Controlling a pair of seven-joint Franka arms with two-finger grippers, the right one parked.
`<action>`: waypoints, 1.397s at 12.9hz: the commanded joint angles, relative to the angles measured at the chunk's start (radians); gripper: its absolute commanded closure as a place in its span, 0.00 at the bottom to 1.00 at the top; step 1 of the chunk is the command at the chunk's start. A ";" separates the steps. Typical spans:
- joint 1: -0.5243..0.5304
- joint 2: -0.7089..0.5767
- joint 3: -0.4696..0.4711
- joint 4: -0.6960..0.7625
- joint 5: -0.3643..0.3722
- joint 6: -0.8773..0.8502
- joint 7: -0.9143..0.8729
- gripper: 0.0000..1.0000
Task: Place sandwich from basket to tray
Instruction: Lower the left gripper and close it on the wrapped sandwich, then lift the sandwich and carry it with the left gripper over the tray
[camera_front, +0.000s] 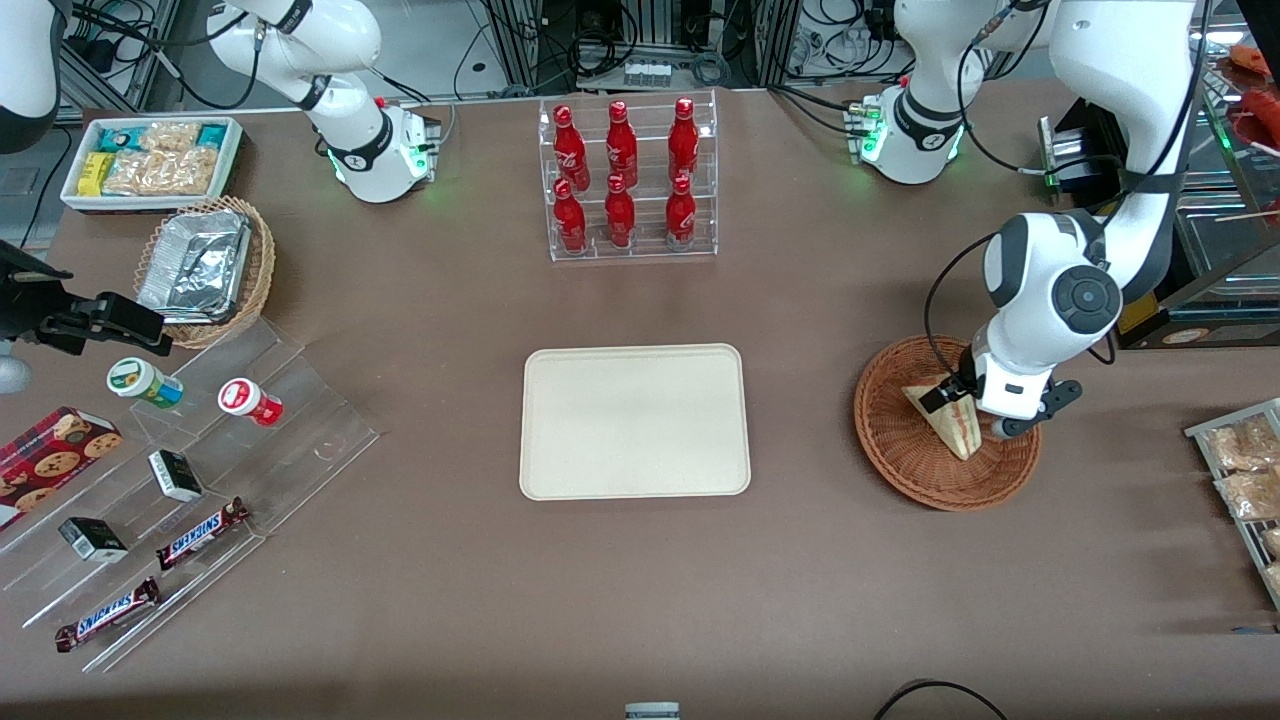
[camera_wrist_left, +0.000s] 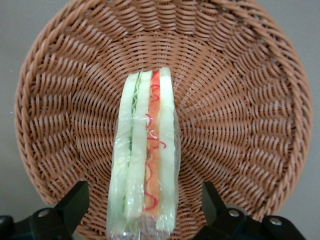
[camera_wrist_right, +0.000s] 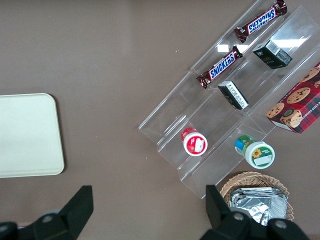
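Observation:
The sandwich (camera_front: 953, 428), a wrapped wedge of white bread with green and red-orange filling, stands on edge in the reddish-brown wicker basket (camera_front: 900, 470), toward the working arm's end of the table. My left gripper (camera_front: 970, 413) is above the basket, open, one finger on each side of the sandwich with a gap on both sides. The left wrist view shows the sandwich (camera_wrist_left: 147, 150) between the gripper's (camera_wrist_left: 144, 192) spread fingers (camera_wrist_left: 75, 200), over the basket weave (camera_wrist_left: 240, 115). The cream tray (camera_front: 634, 420) lies bare at the table's middle, beside the basket.
A clear rack of red bottles (camera_front: 630, 180) stands farther from the front camera than the tray. A stepped acrylic shelf of snacks (camera_front: 200, 470), a tan basket with foil containers (camera_front: 205, 270) and a white bin (camera_front: 150, 160) lie toward the parked arm's end. Snack packets (camera_front: 1240, 470) lie near the basket.

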 joint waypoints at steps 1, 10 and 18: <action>-0.006 0.013 0.003 -0.020 0.006 0.034 -0.023 0.37; -0.008 -0.068 0.000 0.057 0.066 -0.169 -0.014 1.00; -0.280 -0.027 -0.011 0.270 0.077 -0.364 0.000 1.00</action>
